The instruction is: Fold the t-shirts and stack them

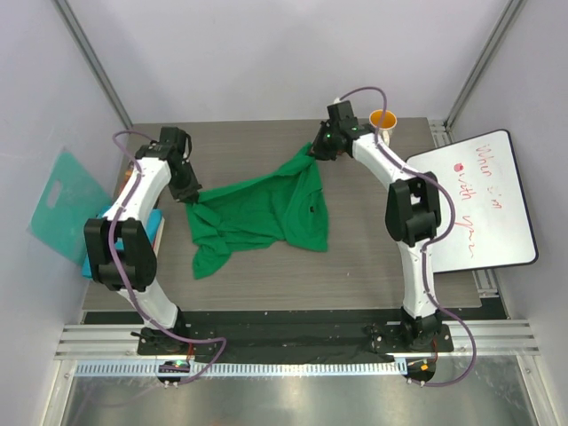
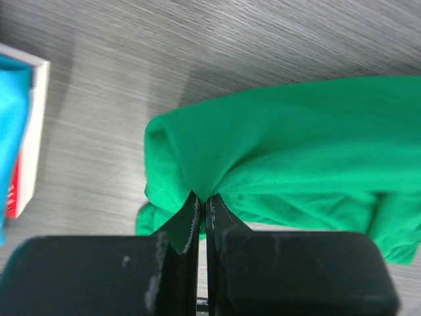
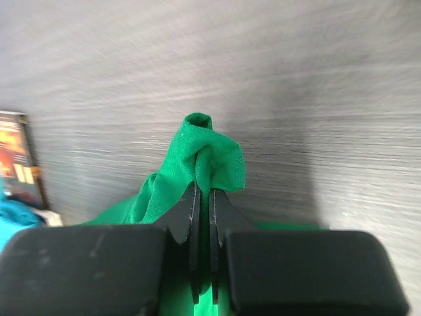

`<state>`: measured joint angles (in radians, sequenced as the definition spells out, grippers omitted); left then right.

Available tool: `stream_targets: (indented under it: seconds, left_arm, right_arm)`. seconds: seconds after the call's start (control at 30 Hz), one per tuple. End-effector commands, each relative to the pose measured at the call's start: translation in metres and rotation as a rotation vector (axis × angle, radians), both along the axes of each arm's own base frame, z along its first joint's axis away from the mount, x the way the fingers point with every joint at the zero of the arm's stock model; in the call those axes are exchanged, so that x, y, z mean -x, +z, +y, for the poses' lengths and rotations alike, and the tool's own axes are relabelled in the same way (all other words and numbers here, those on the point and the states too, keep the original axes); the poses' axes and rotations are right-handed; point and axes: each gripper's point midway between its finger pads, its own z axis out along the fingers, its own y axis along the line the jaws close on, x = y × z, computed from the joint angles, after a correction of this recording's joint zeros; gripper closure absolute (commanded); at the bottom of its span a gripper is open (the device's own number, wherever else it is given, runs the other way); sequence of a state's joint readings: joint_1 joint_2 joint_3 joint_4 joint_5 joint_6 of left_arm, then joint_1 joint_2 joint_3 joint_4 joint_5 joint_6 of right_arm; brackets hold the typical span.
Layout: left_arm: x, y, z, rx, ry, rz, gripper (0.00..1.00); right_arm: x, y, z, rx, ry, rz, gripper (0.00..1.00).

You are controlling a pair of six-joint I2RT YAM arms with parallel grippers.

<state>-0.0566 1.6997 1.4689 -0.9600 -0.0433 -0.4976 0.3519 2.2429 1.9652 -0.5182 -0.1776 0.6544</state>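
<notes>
one teal-blue cloth shirt sits at far left, beside the left gripper, which pinches the left edge of the bright green cloth t-shirt crumpled mid-table; the right gripper pinches its far right corner. the green one doesn't look folded or stacked yet.

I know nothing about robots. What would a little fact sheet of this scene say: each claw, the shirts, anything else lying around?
left gripper: shut on an edge of the green shirt
right gripper: shut on a bunched far corner of the green shirt
green shirt: crumpled, not folded, in the middle of the table
blue shirt: at the table's left side, partly hidden by the left arm
also present: orange mug, whiteboard, teal board
</notes>
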Motion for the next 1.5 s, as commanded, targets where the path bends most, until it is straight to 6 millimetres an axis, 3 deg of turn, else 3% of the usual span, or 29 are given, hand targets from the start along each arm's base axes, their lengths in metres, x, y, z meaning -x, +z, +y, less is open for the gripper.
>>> stream_targets:
  seconds: [0.0,0.1,0.17,0.27,0.37,0.57,1.0,1.23,1.47]
  left_arm:
    - [-0.017,-0.01,-0.005,0.035,-0.014,-0.029,1.0]
    - [-0.023,-0.02,-0.013,0.073,-0.037,-0.013,0.99]
    - [-0.024,-0.033,-0.017,0.094,-0.046,0.027,0.83]
    - [-0.026,-0.047,-0.024,0.127,-0.045,0.049,0.68]
    - [-0.031,-0.05,-0.028,0.154,-0.045,0.025,0.61]
    - [-0.028,-0.053,-0.031,0.17,-0.044,0.035,0.62]
    - [-0.009,-0.033,-0.034,0.183,-0.107,-0.005,0.58]
    - [-0.009,-0.016,-0.04,0.213,-0.156,-0.072,0.53]
    - [-0.002,-0.029,-0.04,0.212,-0.172,-0.037,0.54]
  right_arm:
    - [0.005,0.074,-0.006,-0.011,0.025,-0.12,0.99]
    - [0.011,0.087,-0.002,-0.036,0.046,-0.124,0.99]
    - [0.013,0.089,-0.001,-0.038,0.056,-0.123,0.99]
    - [0.016,0.079,-0.002,-0.028,0.067,-0.099,0.99]
    - [0.022,0.065,0.0,-0.034,0.076,-0.058,0.99]
    - [0.027,0.063,0.004,-0.032,0.086,-0.052,0.99]
    - [0.015,0.066,0.011,-0.049,0.097,-0.069,0.99]
    - [0.001,0.088,0.015,-0.069,0.102,-0.127,0.99]
    - [0.002,0.083,0.017,-0.082,0.118,-0.109,0.99]
